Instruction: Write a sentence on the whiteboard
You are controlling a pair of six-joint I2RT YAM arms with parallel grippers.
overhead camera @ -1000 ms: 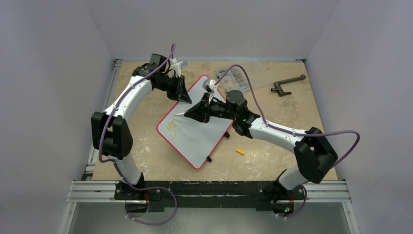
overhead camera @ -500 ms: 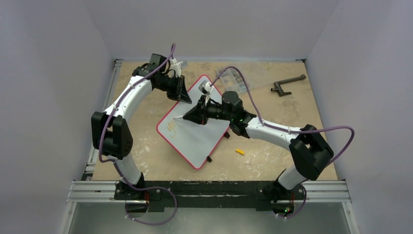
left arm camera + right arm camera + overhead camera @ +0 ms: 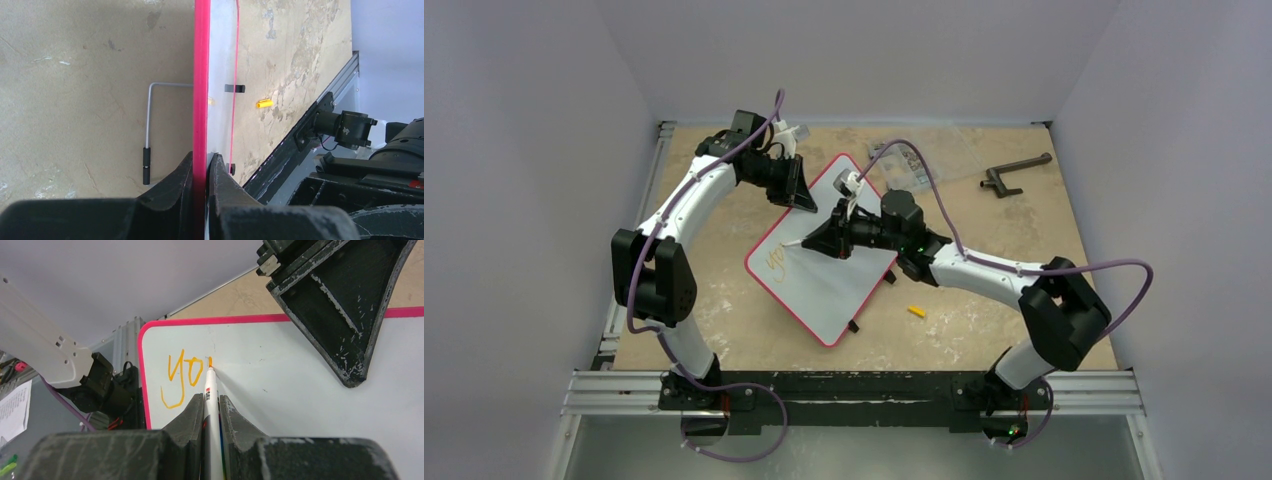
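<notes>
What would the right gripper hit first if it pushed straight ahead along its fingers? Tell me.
The whiteboard: the marker clamped in the right gripper has its tip at the board's surface just right of the orange "yo", apparently touching.

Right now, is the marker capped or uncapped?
Uncapped. The marker in the right hand has its bare tip on the whiteboard, at the end of an orange "yo".

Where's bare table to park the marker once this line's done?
Bare table between the whiteboard and the near rail, left side; more below the dark crank. Crowded far-centre: left gripper, right gripper with the marker, clear box.
</notes>
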